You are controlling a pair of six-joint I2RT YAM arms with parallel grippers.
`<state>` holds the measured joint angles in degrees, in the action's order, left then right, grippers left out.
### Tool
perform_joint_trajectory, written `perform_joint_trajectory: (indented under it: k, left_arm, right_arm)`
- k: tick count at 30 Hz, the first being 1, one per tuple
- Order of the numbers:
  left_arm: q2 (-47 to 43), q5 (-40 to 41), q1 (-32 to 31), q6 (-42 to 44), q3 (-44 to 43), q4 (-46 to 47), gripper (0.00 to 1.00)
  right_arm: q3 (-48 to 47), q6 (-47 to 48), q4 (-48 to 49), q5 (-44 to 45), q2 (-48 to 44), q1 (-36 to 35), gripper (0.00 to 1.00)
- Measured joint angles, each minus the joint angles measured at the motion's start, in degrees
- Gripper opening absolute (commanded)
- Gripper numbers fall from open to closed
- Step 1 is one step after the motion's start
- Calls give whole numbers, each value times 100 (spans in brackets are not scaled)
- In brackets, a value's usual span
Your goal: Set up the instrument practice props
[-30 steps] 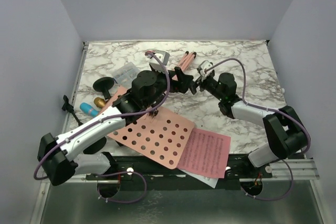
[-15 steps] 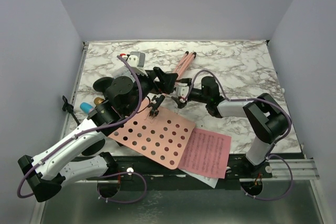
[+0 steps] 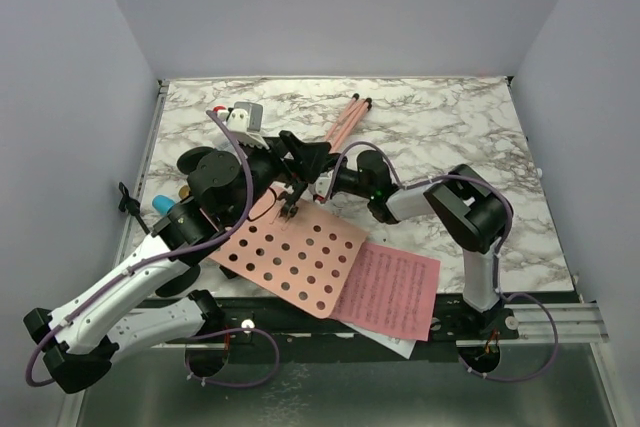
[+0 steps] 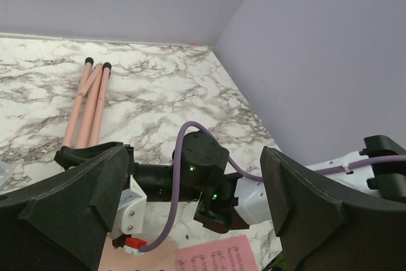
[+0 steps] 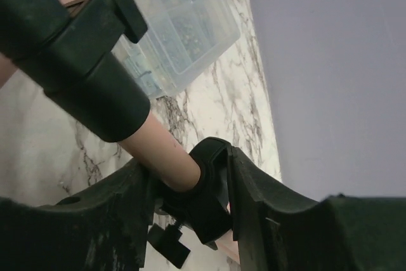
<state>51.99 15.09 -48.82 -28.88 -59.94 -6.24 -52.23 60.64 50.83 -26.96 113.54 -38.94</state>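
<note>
On the marble worktop (image 3: 450, 117) the music rack (image 3: 290, 257) lies unraised near my open left pincer (image 4: 196, 195), my right pincer (image 5: 187, 185) gripping its pole (image 5: 162, 147).

Your left arm (image 3: 135, 267) wears white shells between black joints, and your right arm (image 3: 475, 217) matches it. A purple cable (image 4: 190, 124) loops along each. The fingers (image 4: 82, 201) are matte black wedges. From above, a white camera block (image 3: 248, 117) sits at 11 o'clock of the left wrist. A green light (image 4: 192, 169) glows on the right wrist joint.
</note>
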Motion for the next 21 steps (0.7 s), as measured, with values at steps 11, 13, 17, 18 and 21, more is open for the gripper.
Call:
perform_joint_trajectory:
  k: [11, 13, 17, 18, 21]
  left_arm:
    - [-245, 2, 0, -52, -719, -365, 92]
    - [-262, -2, 0, -28, -970, -396, 92]
    - [-326, -31, 0, 111, -1558, -444, 92]
    - [-334, -42, 0, 151, -1681, -463, 92]
    - [-352, -68, 0, 267, -2015, -509, 92]
  right_arm:
    - [195, -586, 472, 157, -238, 105, 0]
    - [197, -953, 503, 59, -400, 229, 0]
    - [195, -1862, 566, -37, -866, 520, 0]
    - [195, -2063, 566, -39, -984, 575, 0]
    - [166, -2922, 566, -59, -1381, 826, 0]
